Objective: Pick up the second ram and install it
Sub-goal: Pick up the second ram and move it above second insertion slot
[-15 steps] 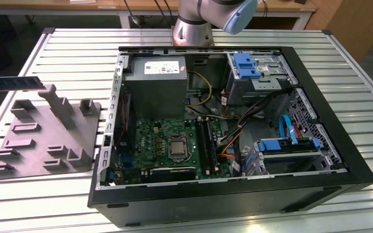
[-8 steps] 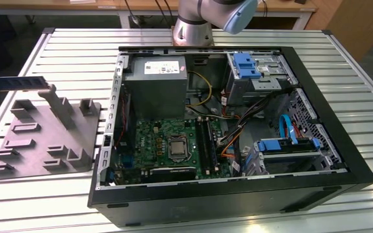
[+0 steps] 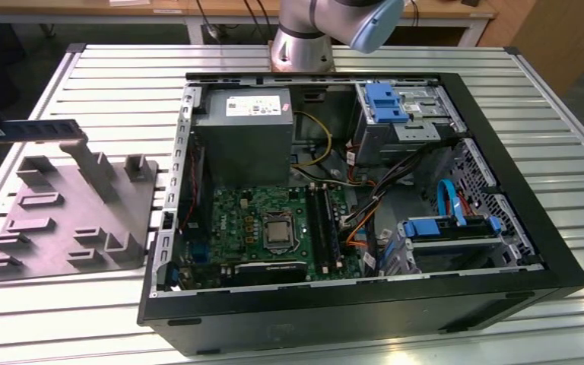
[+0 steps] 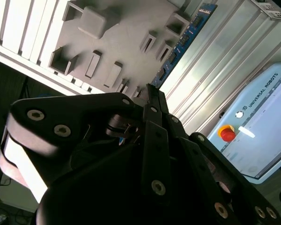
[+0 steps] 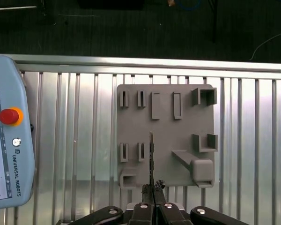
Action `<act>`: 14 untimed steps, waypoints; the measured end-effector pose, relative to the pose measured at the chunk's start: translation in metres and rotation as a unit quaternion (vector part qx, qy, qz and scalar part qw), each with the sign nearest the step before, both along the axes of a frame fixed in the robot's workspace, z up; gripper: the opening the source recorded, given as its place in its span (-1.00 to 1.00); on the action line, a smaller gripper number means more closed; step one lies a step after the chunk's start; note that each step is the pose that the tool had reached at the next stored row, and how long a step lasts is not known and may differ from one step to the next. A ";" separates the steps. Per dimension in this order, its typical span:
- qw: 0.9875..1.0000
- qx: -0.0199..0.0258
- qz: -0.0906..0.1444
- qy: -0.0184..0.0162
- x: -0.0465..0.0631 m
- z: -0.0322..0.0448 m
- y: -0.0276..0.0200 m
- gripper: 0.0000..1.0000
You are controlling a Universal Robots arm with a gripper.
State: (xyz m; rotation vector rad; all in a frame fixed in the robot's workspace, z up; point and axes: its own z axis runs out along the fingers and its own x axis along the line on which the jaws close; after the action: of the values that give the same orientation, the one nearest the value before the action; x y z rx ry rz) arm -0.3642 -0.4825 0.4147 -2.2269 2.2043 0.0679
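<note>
In the exterior view, at the far left, the second ram [image 3: 33, 129] hangs in the air. It lies level and stands on its thin edge. It is up over the far left part of the grey tray [image 3: 69, 220]. The tray lies flat on the ribbed metal worktop [image 3: 535, 84].

On the exterior view's right of the tray lies the open computer case [image 3: 566, 266]. Inside it are a green board [image 3: 236, 213], a grey power box [image 3: 241, 141] and blue clips [image 3: 385, 103]. The robot arm's base [image 3: 303, 46] stands behind the case.

In the first wrist view, the fingers [image 5: 165, 207] are pinched tight near the middle of the ram. The thin stick points out over the tray. A control pad with a red button [image 5: 9, 116] lies on the worktop, beside the tray but not touching it. In the second wrist view the ram looks blue, with a row of small dark chips.
</note>
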 end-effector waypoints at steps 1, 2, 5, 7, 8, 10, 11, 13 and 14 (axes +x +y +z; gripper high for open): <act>1.000 0.000 0.000 0.000 0.001 0.0000 0.0000 -0.77; 1.000 0.000 0.000 0.000 0.003 0.0000 0.0000 -0.77; 1.000 0.000 0.000 0.000 0.007 0.0000 0.0000 -0.77; 1.000 0.000 0.000 0.000 0.010 0.0000 0.0000 -0.77; 1.000 0.000 0.000 0.000 0.011 0.0000 0.0000 -0.77; 1.000 0.000 0.000 0.000 0.014 0.0000 0.0000 -0.77; 1.000 0.000 0.000 0.000 0.016 -0.0001 0.0000 -0.77; 1.000 0.000 0.000 0.000 0.019 0.0000 0.0000 -0.77; 1.000 0.000 0.000 0.000 0.020 0.0000 0.0000 -0.77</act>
State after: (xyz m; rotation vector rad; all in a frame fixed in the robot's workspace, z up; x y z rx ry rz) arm -0.3442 -0.4825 0.4147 -2.2265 2.2037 0.0689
